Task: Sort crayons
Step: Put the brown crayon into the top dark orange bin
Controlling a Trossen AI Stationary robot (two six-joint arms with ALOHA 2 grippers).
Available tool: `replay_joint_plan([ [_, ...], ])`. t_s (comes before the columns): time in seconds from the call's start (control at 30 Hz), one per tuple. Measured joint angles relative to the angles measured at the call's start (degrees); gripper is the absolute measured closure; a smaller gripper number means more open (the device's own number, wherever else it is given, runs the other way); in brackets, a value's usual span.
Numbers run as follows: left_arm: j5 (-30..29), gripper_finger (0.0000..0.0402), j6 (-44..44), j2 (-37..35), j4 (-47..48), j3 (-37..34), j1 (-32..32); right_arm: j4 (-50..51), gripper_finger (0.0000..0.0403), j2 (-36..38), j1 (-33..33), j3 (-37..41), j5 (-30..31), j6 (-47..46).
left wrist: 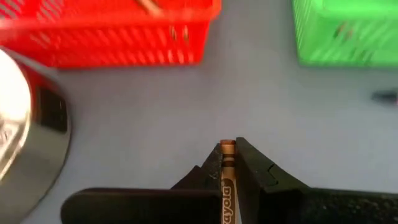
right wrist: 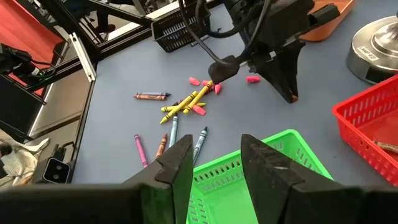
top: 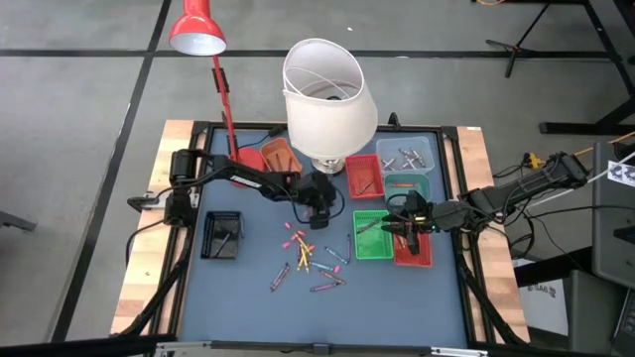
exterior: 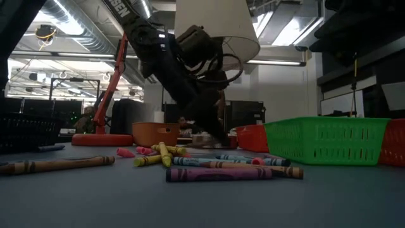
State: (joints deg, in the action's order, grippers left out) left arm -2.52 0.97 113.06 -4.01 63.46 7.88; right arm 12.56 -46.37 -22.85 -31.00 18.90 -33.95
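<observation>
The step in hand is carrying one picked crayon to its tray. The left gripper [top: 319,210], near the centre of the high view just below the lamp base [top: 327,164], has its fingers [left wrist: 252,163] pinching an orange-brown crayon [left wrist: 226,180], lifted clear of the blue worktop [top: 258,297]. In the left wrist view a red tray [left wrist: 112,37] fills the upper left and a green tray [left wrist: 345,34] the upper right. The loose crayons [top: 310,260] lie scattered at lower centre of the high view, well apart from the trays.

The right gripper [right wrist: 214,163] hovers over the green tray at centre right of the high view, fingers spread and empty.

Next, I judge, the left arm must reach the matching tray, likely the red tray right of the lamp base, and release above it.
</observation>
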Motion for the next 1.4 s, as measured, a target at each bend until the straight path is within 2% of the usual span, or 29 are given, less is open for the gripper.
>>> replay_joint_plan([
  [0.43,3.6,0.0397,-5.5,-0.1,-21.5,0.0,-0.1,0.0,0.0272,0.0,0.0,0.0,0.0,0.0],
  [0.67,2.9,0.0397,-5.4,-0.2,-33.9,0.1,0.2,0.0,0.0271,0.0,0.0,0.0,0.2,0.0],
  [0.8,0.3,0.0397,-5.4,-0.2,-38.2,0.1,0.7,0.0,0.0272,0.0,0.0,0.0,0.2,0.0],
  [1.03,-4.2,0.0396,-5.4,-0.2,-41.8,0.1,0.8,0.0,0.0271,0.0,0.0,0.0,0.2,0.0],
  [1.27,-4.7,0.0396,-5.5,-0.2,-42.0,0.1,0.2,0.0,0.0271,0.0,0.0,0.0,0.3,0.0],
  [1.4,-4.2,0.0396,-5.5,-0.2,-41.9,0.1,-1.3,0.0,0.0271,0.0,0.0,0.0,2.7,0.0],
])
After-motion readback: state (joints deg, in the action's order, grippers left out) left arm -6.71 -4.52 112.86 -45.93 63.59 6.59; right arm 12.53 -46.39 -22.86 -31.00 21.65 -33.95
